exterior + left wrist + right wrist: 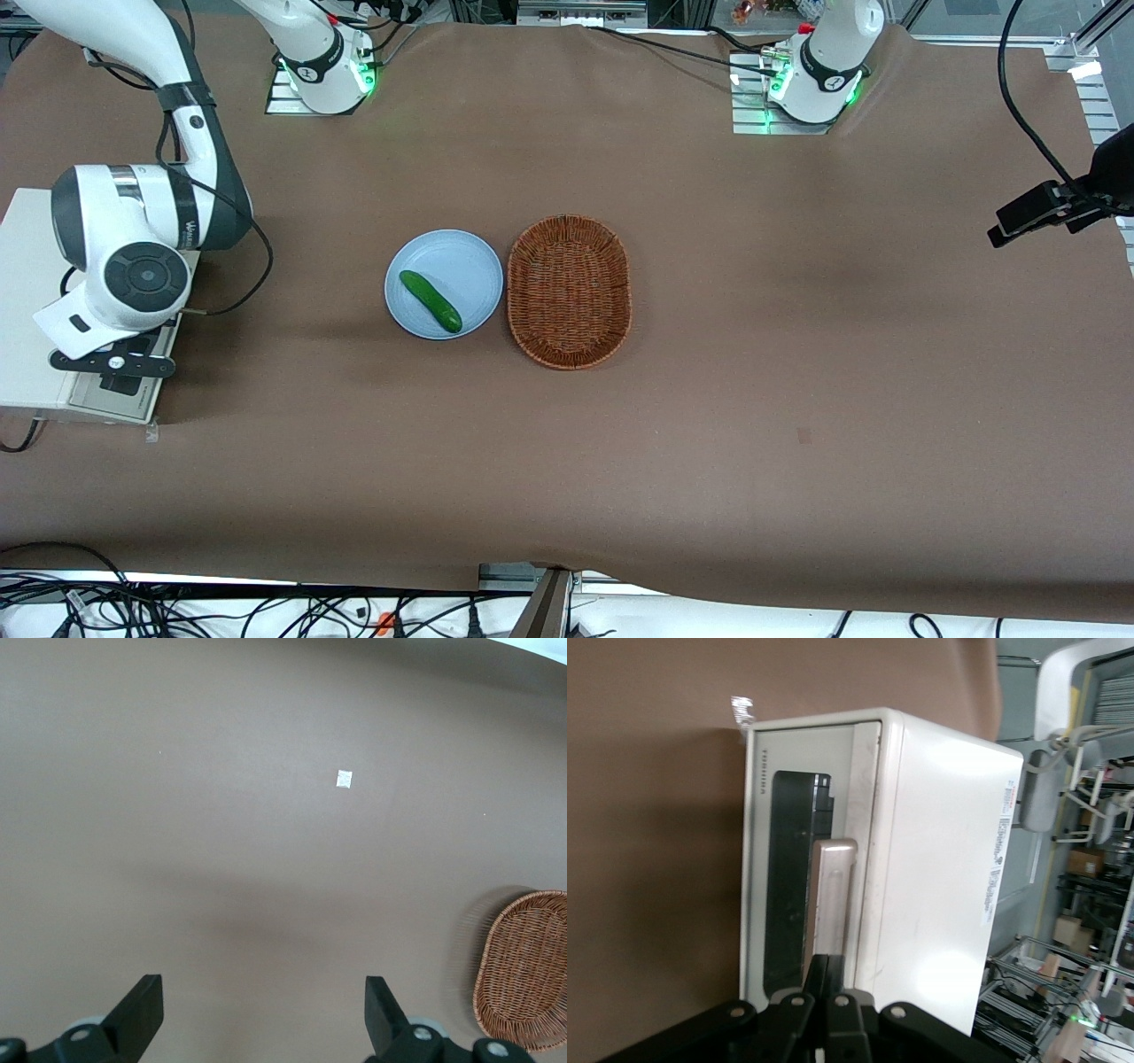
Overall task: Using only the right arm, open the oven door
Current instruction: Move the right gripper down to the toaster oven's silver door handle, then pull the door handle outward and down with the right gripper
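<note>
The cream-white toaster oven (pixel 22 301) stands at the working arm's end of the table, and it also shows in the right wrist view (pixel 939 859). Its oven door (pixel 788 877), with the dark glass window and the silver bar handle (pixel 831 895), lies flush against the oven front. My right arm (pixel 133 239) hangs over the oven's front. The black gripper (pixel 120 372) is right in front of the door. In the wrist view the gripper (pixel 829 964) has its fingers pressed together, with their tips at the near end of the handle and nothing between them.
A light-blue plate (pixel 461 257) holding a green cucumber (pixel 431 301) sits mid-table. A brown wicker basket (pixel 569 291) lies beside it, toward the parked arm's end, and also shows in the left wrist view (pixel 527 966). Cables run along the table's front edge.
</note>
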Action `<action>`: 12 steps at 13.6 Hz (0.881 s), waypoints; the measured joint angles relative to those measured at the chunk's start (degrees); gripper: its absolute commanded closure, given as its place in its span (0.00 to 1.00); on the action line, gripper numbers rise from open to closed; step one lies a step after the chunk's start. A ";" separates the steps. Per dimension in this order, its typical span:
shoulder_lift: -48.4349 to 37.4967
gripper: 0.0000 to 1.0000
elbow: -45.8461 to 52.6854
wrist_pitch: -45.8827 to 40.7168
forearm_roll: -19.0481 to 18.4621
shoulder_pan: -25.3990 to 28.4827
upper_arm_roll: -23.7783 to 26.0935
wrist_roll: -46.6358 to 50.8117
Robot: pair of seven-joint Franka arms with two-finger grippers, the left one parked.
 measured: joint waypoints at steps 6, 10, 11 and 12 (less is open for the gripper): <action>0.04 1.00 -6.32 4.53 -7.88 -0.09 -1.16 7.69; 0.17 1.00 -6.81 6.12 -8.20 -0.12 -2.25 7.83; 0.31 1.00 -6.83 6.36 -8.27 -0.13 -2.41 7.83; 0.51 1.00 -6.83 6.71 -8.36 -0.13 -2.61 7.83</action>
